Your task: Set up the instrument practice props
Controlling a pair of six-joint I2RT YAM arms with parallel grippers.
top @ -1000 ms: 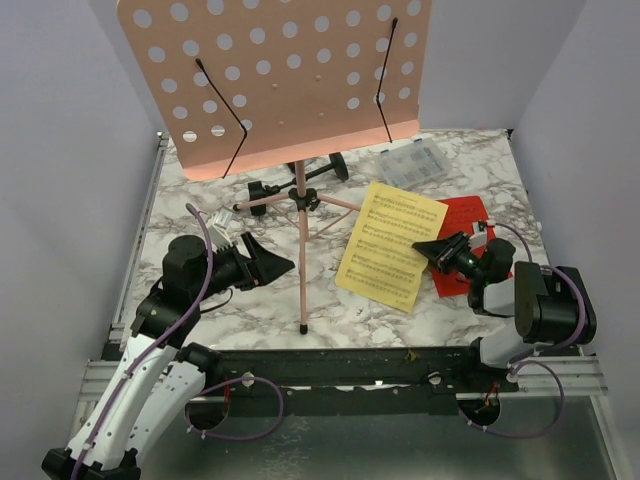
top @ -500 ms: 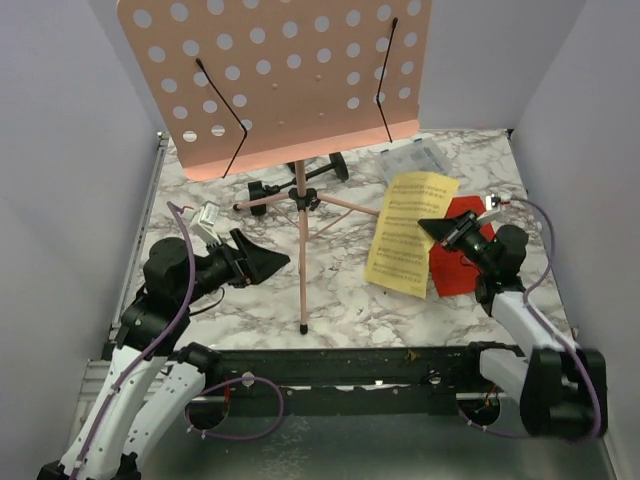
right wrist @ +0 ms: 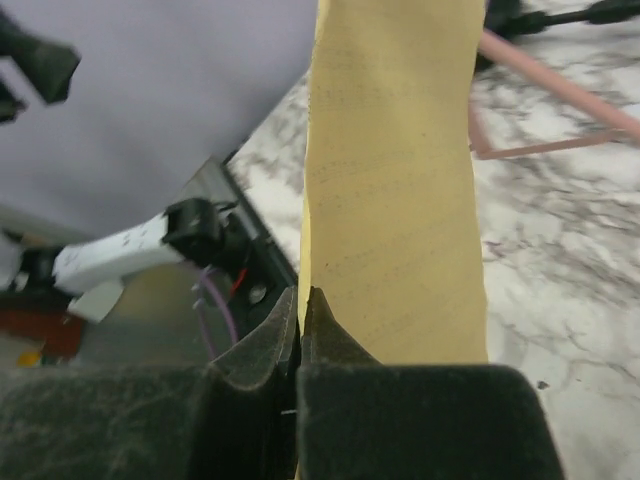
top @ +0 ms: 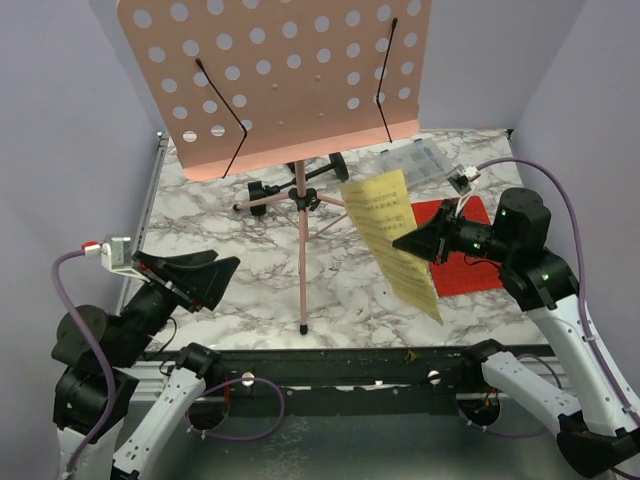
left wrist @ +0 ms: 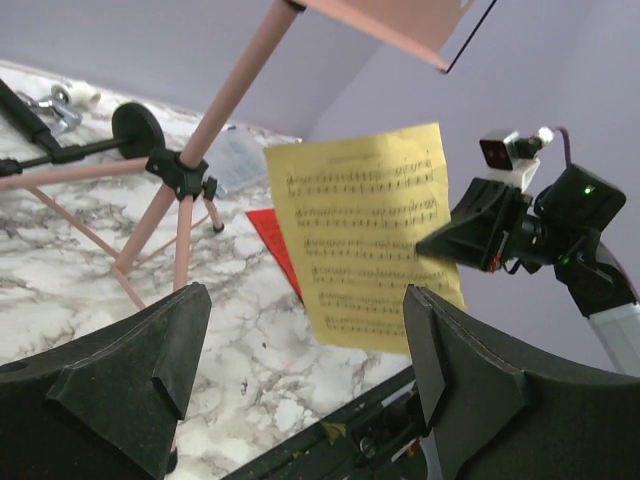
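Observation:
The pink perforated music stand (top: 280,80) stands at the back of the marble table on thin tripod legs (top: 300,205). My right gripper (top: 405,243) is shut on the edge of a yellow sheet-music page (top: 392,240), which hangs in the air right of the stand's pole. The right wrist view shows the page (right wrist: 400,200) pinched between the closed fingertips (right wrist: 300,300). A red page (top: 458,255) lies flat on the table under the right arm. The black microphone (top: 300,180) lies behind the tripod. My left gripper (top: 215,275) is open, raised at the near left, facing the page (left wrist: 370,230).
A clear plastic compartment box (top: 415,160) sits at the back right, behind the red page. Small white and metal bits (left wrist: 70,100) lie near the microphone's end. Purple walls close in three sides, and a black rail (top: 330,365) runs along the near edge.
My right gripper shut on the yellow page and lifted it off the table until it hangs upright. My left arm drew back to the near left and rose.

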